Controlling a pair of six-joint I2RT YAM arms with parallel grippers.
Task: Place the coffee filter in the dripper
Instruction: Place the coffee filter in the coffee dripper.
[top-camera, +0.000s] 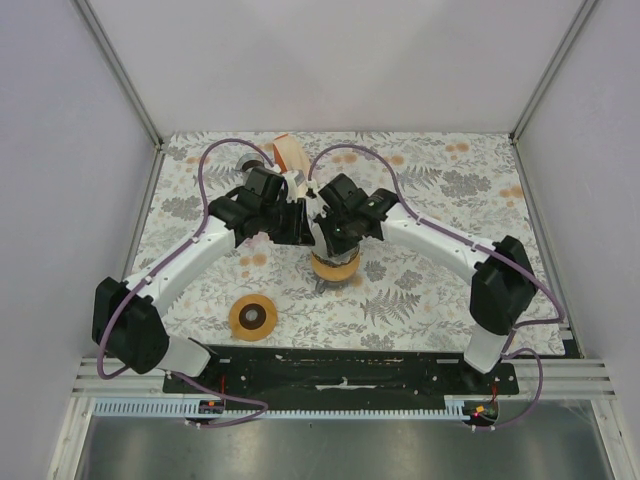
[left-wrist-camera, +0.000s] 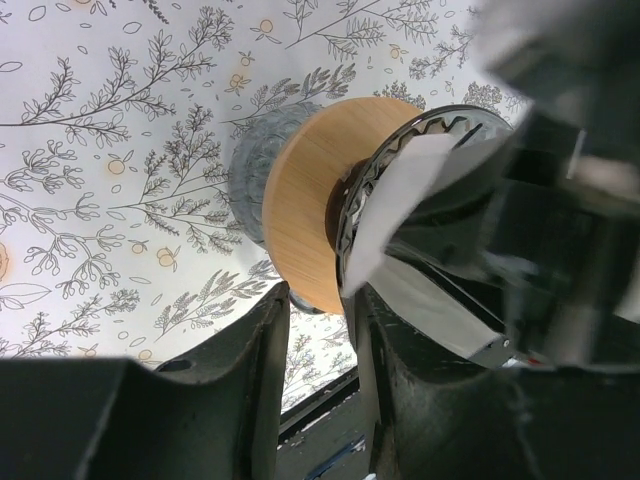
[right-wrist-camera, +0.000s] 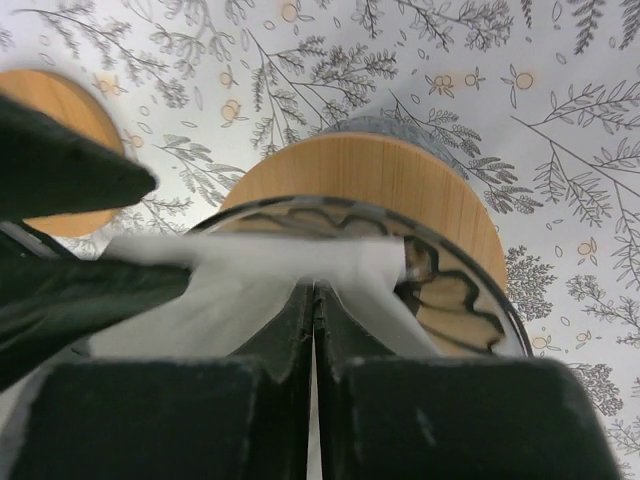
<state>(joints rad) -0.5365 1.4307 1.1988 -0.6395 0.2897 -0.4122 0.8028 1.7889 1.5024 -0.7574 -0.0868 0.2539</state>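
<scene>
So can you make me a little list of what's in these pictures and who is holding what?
dripper: has a wooden ring, stands mid table under both arms
filter: white paper, lying over the dripper's rim, partly inside
right pincer: shut on the filter
left pincer: closing on the filter at the dripper's rim, it seems
wooden disc: flat on the table, apart from the dripper
job: not done yet

dripper (top-camera: 334, 267) mostly hidden from above, filter (right-wrist-camera: 250, 280) lower edge hidden
</scene>
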